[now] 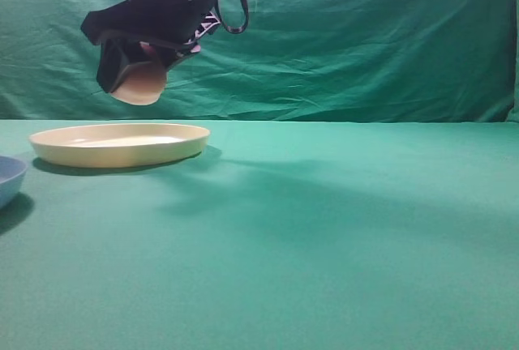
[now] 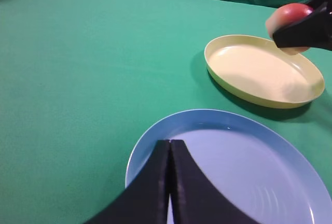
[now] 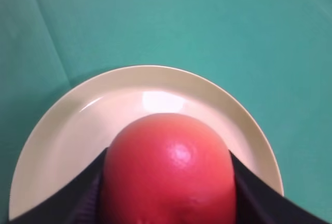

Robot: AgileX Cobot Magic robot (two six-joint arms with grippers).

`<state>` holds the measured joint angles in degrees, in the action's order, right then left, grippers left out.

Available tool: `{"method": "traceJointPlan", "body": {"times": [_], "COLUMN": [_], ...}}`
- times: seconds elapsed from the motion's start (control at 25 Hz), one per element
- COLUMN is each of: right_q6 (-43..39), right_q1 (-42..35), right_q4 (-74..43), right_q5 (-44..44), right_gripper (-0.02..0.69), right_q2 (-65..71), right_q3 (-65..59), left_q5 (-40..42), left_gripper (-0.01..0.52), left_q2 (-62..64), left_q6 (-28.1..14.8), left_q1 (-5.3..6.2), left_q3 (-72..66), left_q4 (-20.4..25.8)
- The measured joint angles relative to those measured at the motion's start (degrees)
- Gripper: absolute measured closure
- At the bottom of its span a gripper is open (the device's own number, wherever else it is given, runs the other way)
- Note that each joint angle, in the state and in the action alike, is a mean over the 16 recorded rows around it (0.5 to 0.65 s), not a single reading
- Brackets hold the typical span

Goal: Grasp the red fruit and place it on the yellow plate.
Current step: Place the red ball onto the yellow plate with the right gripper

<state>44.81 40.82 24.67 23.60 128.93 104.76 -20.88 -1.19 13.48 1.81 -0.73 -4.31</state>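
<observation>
One red fruit (image 3: pixel 168 169) sits gripped in the right hand (image 1: pixel 134 70) above one yellow plate (image 1: pixel 120 144); left hand (image 2: pixel 169 182) closed.

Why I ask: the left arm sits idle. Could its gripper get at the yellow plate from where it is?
Probably yes: the left gripper hangs over the blue dish, with open cloth between that and the yellow plate.

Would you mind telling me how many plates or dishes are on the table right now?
2. The yellow plate sits directly beneath the red fruit; the light blue dish lies beside it, below the left tool. None appear hidden.
</observation>
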Motion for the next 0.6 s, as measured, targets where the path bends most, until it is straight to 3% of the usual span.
{"method": "traceJointPlan", "body": {"times": [0.12, 0.24, 0.4, 0.6], "right_q6": [0.0, 0.0, 0.0, -0.9], "right_q1": [0.0, 0.0, 0.0, 0.0], "right_q4": [-1.0, -2.0, -3.4, -4.8], "right_q5": [0.4, 1.7, 4.7, 9.7], "right_gripper": [0.057, 0.088, 0.205, 0.408], "right_q2": [-1.1, -3.2, -7.1, -13.6], "right_q3": [0.0, 0.0, 0.0, 0.0], "left_q5": [0.0, 0.0, 0.0, 0.0], "left_gripper": [0.514, 0.514, 0.514, 0.514], "left_q2": [0.0, 0.0, 0.0, 0.0], "left_q6": [0.0, 0.0, 0.0, 0.0], "left_q1": [0.00, 0.00, 0.00, 0.00], "left_q3": [0.0, 0.0, 0.0, 0.0], "left_q4": [0.0, 0.0, 0.0, 0.0]}}
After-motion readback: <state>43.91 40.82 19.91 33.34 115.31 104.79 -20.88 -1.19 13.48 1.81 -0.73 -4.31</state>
